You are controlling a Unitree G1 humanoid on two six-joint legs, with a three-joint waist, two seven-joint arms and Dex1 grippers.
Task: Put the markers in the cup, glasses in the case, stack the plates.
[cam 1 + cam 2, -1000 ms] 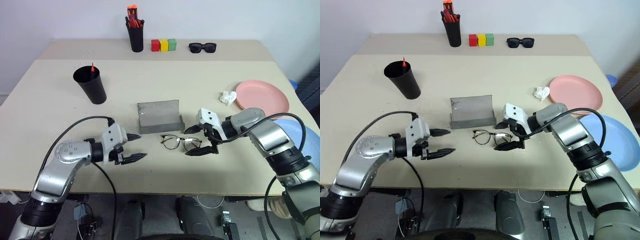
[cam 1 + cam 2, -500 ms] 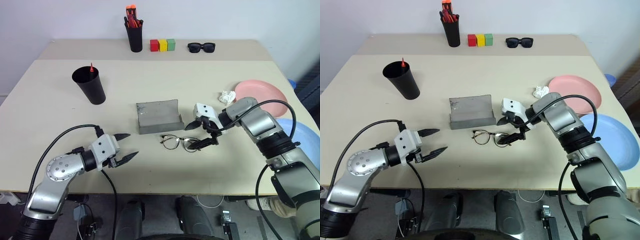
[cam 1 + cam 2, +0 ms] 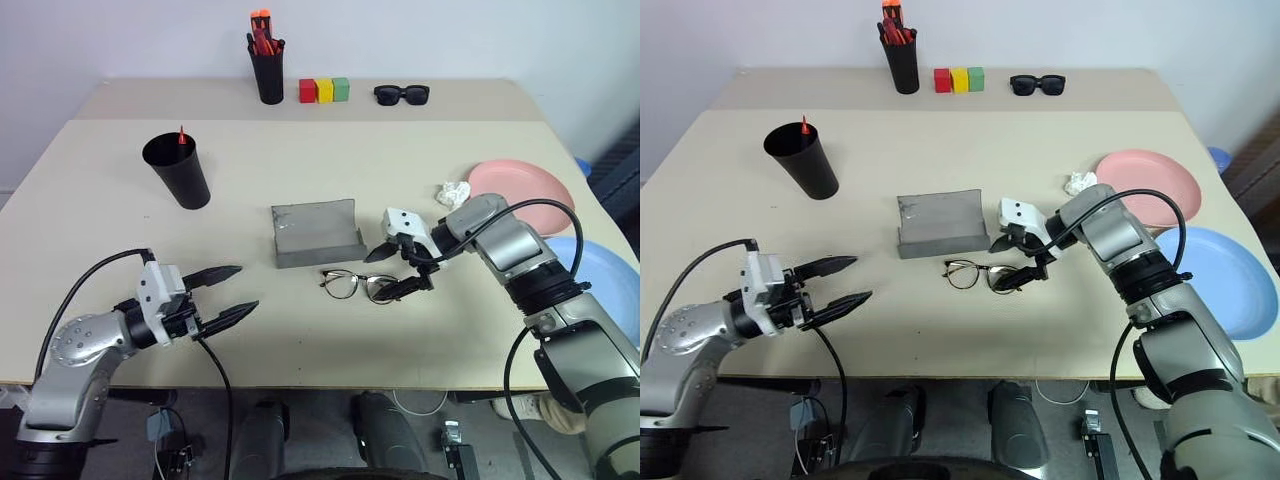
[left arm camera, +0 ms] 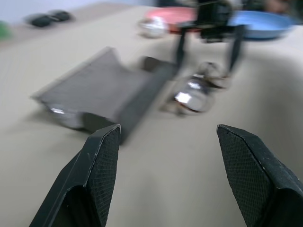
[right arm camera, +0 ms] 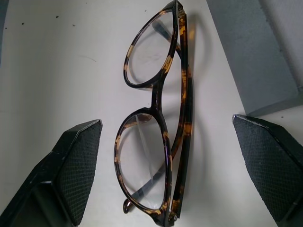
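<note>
One pair of glasses [image 3: 358,284] lies folded on the table [image 3: 450,330], just in front of the open grey case [image 3: 317,233]. The right gripper [image 3: 393,271] hangs over the right lens, its jaws spread wide on either side of the frame and not touching it. The left gripper [image 3: 225,294] hovers low near the table's front left, well apart from the glasses, jaws spread and empty. A black cup [image 3: 178,170] stands upright at the back left with a red-tipped marker [image 3: 182,133] poking out. At the right, a pink plate [image 3: 522,196] and a blue plate [image 3: 600,290] lie side by side, unstacked, with a crumpled white paper [image 3: 453,193] beside the pink one.
</note>
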